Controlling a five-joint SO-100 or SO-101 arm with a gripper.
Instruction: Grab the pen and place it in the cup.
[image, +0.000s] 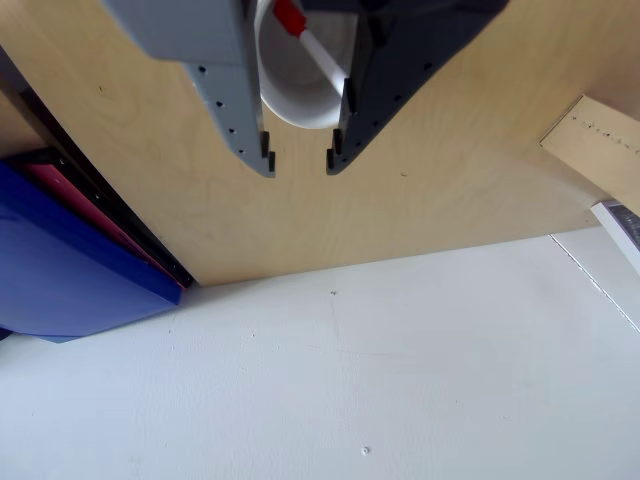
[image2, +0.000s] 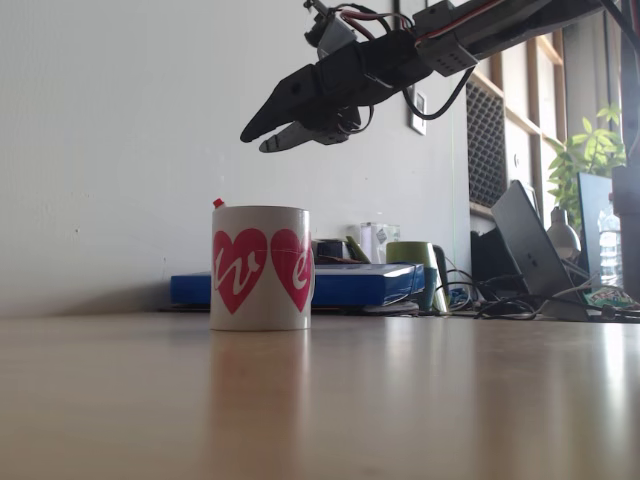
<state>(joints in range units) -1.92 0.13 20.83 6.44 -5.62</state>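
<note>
Spread apart and holding nothing, the gripper (image2: 268, 136) hangs in free air well above the cup (image2: 260, 268), touching neither it nor the wooden table (image2: 420, 400). Open tabletop lies all around the cup; a blue folder (image2: 350, 285) sits behind it by the wall. Only the red tip of the pen (image2: 218, 203) peeks over the rim; in the other view its barrel (image: 322, 55) leans inside, partly hidden by the fingers (image: 232, 110)

- The glossy white ceramic mug with pink hearts (image2: 261, 268) looks smooth.
- The pale wooden table (image2: 400, 400) shows a slight sheen.
- The grey-and-black plastic gripper (image: 300, 158) looks matt.
</note>
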